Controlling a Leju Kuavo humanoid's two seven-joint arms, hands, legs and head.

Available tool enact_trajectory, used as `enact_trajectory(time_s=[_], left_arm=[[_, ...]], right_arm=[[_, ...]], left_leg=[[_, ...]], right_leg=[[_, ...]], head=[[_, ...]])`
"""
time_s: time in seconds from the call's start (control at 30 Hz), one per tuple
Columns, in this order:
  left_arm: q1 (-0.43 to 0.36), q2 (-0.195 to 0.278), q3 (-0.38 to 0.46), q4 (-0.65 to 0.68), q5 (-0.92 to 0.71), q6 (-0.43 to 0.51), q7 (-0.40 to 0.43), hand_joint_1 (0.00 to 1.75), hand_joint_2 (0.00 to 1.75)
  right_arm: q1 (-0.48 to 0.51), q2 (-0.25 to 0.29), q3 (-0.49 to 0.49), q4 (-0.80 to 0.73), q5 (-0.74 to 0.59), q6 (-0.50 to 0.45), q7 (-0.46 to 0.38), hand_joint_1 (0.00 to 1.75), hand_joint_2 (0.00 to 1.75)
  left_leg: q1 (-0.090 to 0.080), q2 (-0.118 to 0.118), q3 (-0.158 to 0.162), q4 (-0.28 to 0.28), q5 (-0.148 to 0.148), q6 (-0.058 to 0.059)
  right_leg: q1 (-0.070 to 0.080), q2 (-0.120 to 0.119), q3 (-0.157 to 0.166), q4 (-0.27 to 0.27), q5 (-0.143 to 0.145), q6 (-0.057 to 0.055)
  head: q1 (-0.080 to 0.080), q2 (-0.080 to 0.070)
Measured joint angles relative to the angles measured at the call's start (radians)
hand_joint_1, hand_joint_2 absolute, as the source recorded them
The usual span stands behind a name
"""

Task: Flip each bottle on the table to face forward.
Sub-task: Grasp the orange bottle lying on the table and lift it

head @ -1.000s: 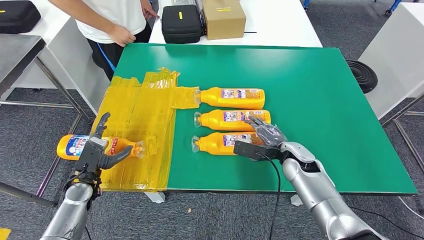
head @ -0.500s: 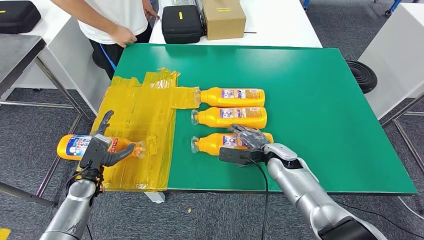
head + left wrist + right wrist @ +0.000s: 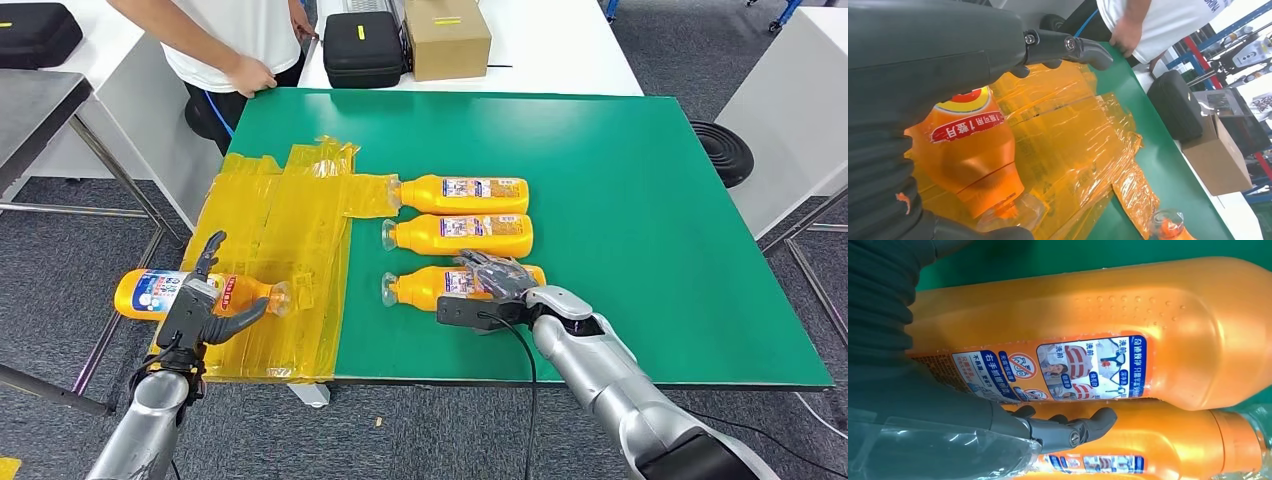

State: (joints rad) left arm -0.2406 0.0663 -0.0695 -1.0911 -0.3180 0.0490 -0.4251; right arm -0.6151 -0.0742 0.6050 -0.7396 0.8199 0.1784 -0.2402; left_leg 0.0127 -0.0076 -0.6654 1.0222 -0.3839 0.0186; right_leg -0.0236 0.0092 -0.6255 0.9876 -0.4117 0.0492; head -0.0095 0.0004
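While three glossy orange plastic bottles are lying side by side on the green tabletop (image 3: 650, 200), necks pointing toward the yellow film, the right hand (image 3: 497, 281) is resting on top of the nearest bottle (image 3: 425, 287), its dark fingers (image 3: 487, 266) draped over the smooth, rounded body. Whether they are actually gripping it cannot be told. The right wrist view is showing that bottle's printed label with blue and red panels facing up, a patch of small raised dots on the plastic beside it. Just beyond are lying the middle bottle (image 3: 457, 235) and the far bottle (image 3: 463, 195), labels up, the far one's clear cap touching the film's edge.

Over at the tabletop's left edge, the left hand (image 3: 198, 305) is holding a fourth bottle (image 3: 152, 292), fingers wrapped round its waist with one finger sticking up, the clear cap lying over the crinkled, translucent yellow film (image 3: 280, 250) that is covering that end.

A person (image 3: 225, 40) in a white shirt is standing at the far corner, one hand at the edge. Behind, a black zip case (image 3: 362, 45) and a cardboard box (image 3: 447, 35) are sitting on a white table.
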Motion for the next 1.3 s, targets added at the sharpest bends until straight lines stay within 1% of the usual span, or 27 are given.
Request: enact_trajectory(time_s=[0.13, 0.27, 0.3, 0.33, 0.37, 0.4, 0.43, 0.47, 0.5, 0.83, 1.1, 1.2, 1.3], left_arm=[[0.006, 0.004, 0.0, -0.006, 0.004, -0.005, 0.006, 0.0, 1.75], [0.009, 0.009, 0.0, -0.012, 0.004, -0.006, 0.009, 0.0, 1.75], [0.009, 0.01, -0.001, -0.012, 0.004, -0.006, 0.009, 0.0, 1.75], [0.009, 0.011, -0.001, -0.013, 0.004, -0.006, 0.009, 0.0, 1.75], [0.01, 0.011, -0.001, -0.013, 0.004, -0.007, 0.009, 0.0, 1.75], [0.01, 0.012, -0.001, -0.013, 0.005, -0.008, 0.009, 0.0, 1.75], [0.01, 0.014, -0.001, -0.013, 0.006, -0.01, 0.01, 0.0, 1.75], [0.011, 0.015, -0.001, -0.013, 0.008, -0.012, 0.01, 0.0, 1.75], [0.011, 0.016, -0.002, -0.013, 0.011, -0.013, 0.01, 0.0, 1.75], [0.011, 0.02, -0.004, -0.013, 0.014, -0.014, 0.01, 0.0, 1.75], [0.023, 0.019, -0.004, -0.033, 0.021, 0.001, 0.011, 0.0, 1.75], [0.041, 0.016, -0.003, -0.05, 0.03, 0.014, 0.01, 0.0, 1.75], [0.056, 0.011, -0.002, -0.066, 0.044, 0.031, 0.007, 0.0, 1.75]], right_arm=[[-0.014, -0.012, 0.016, 0.007, -0.006, 0.029, 0.019, 0.0, 1.75], [-0.021, -0.018, 0.029, 0.012, -0.012, 0.036, 0.023, 0.0, 1.75], [-0.021, -0.019, 0.03, 0.013, -0.013, 0.037, 0.023, 0.06, 1.75], [-0.023, -0.019, 0.032, 0.014, -0.014, 0.039, 0.024, 0.27, 1.75], [-0.025, -0.02, 0.034, 0.016, -0.015, 0.045, 0.025, 0.65, 1.75], [-0.028, -0.021, 0.036, 0.018, -0.016, 0.053, 0.026, 1.07, 1.75], [-0.032, -0.023, 0.039, 0.02, -0.016, 0.062, 0.028, 1.45, 1.75], [-0.036, -0.025, 0.042, 0.023, -0.017, 0.07, 0.031, 1.67, 1.75], [-0.04, -0.027, 0.046, 0.026, -0.017, 0.074, 0.033, 1.74, 1.75], [-0.04, -0.048, 0.055, 0.03, -0.027, 0.064, 0.033, 1.75, 1.75], [0.013, -0.048, 0.033, -0.023, -0.071, -0.028, 0.027, 1.75, 1.75], [0.048, -0.043, 0.002, -0.058, -0.101, -0.076, 0.019, 1.75, 1.75], [0.087, -0.027, -0.043, -0.099, -0.141, -0.125, -0.006, 1.75, 1.75]], left_leg=[[0.0, 0.0, 0.001, 0.0, 0.0, 0.0], [0.0, -0.001, 0.001, 0.0, 0.0, 0.0], [0.0, -0.001, 0.001, 0.0, 0.0, 0.0], [0.0, -0.001, 0.002, 0.0, 0.0, 0.0], [0.0, -0.001, 0.002, 0.0, 0.0, 0.0], [0.0, -0.001, 0.002, 0.0, 0.0, 0.0], [0.0, -0.001, 0.002, 0.0, 0.0, 0.0], [0.0, -0.001, 0.002, 0.0, 0.0, 0.0], [0.0, -0.001, 0.002, 0.0, 0.0, 0.0], [0.0, -0.001, 0.005, 0.0, 0.0, 0.0], [0.0, -0.001, 0.005, 0.0, 0.0, 0.0], [0.0, -0.001, 0.004, 0.0, 0.0, 0.0], [0.0, -0.001, 0.004, 0.0, -0.001, -0.001]], right_leg=[[0.0, 0.0, 0.001, 0.0, 0.0, 0.0], [0.0, 0.0, 0.002, 0.0, 0.0, 0.0], [0.0, 0.0, 0.002, 0.0, 0.0, 0.0], [0.0, 0.0, 0.002, 0.0, 0.0, 0.0], [0.0, 0.0, 0.002, 0.0, 0.0, 0.0], [0.0, 0.0, 0.002, 0.0, 0.0, 0.0], [0.0, -0.001, 0.003, 0.0, 0.0, 0.0], [0.0, -0.001, 0.003, 0.0, 0.0, 0.0], [0.0, -0.001, 0.003, 0.0, 0.0, 0.0], [0.0, -0.001, 0.005, -0.001, 0.0, 0.0], [0.0, -0.001, 0.005, 0.0, 0.0, 0.0], [0.0, -0.001, 0.005, 0.0, -0.001, 0.0], [0.0, 0.0, 0.004, 0.0, -0.001, 0.0]], head=[[0.0, 0.0], [0.0, 0.0], [0.0, 0.0], [0.0, 0.0], [0.0, 0.0], [0.0, 0.0], [0.0, 0.0], [0.0, 0.0], [0.0, 0.0], [0.0, 0.0], [0.0, 0.0], [0.0, 0.0], [0.0, 0.0]])
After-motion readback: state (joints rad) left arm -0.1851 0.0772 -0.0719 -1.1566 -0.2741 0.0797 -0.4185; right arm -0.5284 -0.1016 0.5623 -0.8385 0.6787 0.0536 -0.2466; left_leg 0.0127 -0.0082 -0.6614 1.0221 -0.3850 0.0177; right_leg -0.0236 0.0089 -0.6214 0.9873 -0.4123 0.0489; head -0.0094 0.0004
